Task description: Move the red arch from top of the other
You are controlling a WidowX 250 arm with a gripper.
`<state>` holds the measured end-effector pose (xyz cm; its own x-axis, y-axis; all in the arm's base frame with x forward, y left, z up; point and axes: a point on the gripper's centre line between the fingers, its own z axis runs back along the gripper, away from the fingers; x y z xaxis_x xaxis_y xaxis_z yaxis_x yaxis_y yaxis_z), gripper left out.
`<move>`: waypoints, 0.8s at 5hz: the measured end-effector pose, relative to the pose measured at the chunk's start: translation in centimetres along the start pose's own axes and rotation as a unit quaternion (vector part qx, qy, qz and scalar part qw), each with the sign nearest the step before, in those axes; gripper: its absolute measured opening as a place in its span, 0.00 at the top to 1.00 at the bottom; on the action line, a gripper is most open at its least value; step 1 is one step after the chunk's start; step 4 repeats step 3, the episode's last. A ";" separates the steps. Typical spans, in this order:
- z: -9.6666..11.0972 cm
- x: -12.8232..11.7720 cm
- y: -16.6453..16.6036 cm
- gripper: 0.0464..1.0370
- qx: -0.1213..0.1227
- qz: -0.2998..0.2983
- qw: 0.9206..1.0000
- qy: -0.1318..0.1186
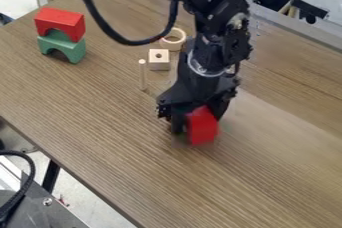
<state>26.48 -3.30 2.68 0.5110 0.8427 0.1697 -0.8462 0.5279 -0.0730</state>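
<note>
At the upper left, a red arch point(60, 22) rests on top of a green arch point(63, 47), whose opening faces down onto the table. Well to the right of this stack and lower in the view, the black gripper point(198, 118) hangs low over the wooden table. It is shut on a red block point(202, 127), whose front side shows below the gripper. The upper part of that block is hidden by the gripper, so its full shape cannot be told.
A pale wooden ring point(173, 39), a wooden cube with a hole point(159, 59) and a thin upright peg point(142, 74) stand between the stack and the arm. The table's point(87, 142) near edge slants down across the lower left, with metal equipment beyond it.
</note>
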 end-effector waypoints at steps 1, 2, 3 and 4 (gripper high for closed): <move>3.6 1.3 -0.1 0.04 -0.041 0.013 0.999 -0.017; 8.3 3.9 -0.1 0.04 -0.063 0.049 0.996 -0.042; 12.7 6.3 -0.1 0.04 -0.098 0.087 0.989 -0.071; 12.7 6.3 -0.1 0.04 -0.098 0.087 0.989 -0.071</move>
